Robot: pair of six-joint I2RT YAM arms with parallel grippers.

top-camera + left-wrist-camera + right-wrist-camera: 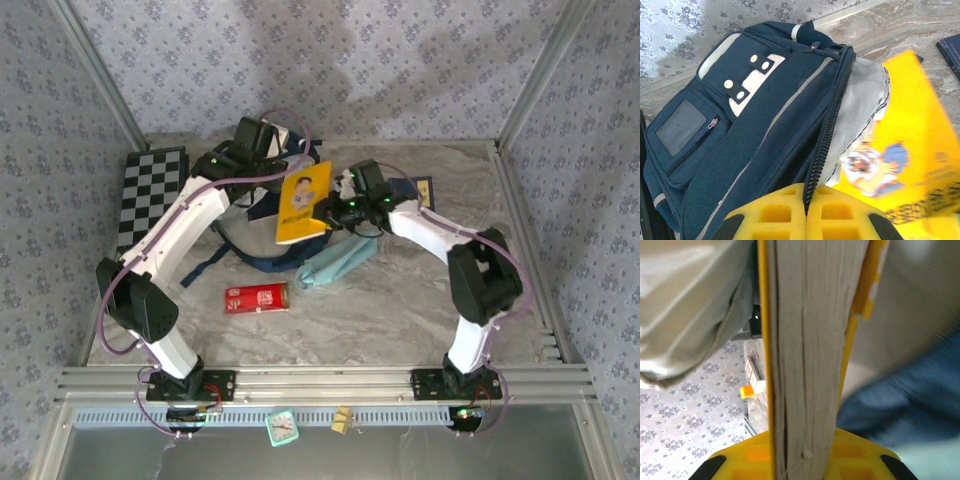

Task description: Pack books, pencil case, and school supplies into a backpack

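Observation:
The navy backpack lies at the back of the table with its mouth open and grey lining showing. My left gripper is shut on the zipper edge of the backpack. Held up at the opening is the yellow book, with my right gripper shut on it. Its page edges stand between the right gripper pads. One navy book lies flat behind. The teal pencil case and the red box lie on the table.
A black-and-white chequered board lies at the far left. Patterned walls and metal posts close in the back and sides. A small clock and a tan block sit below the front rail.

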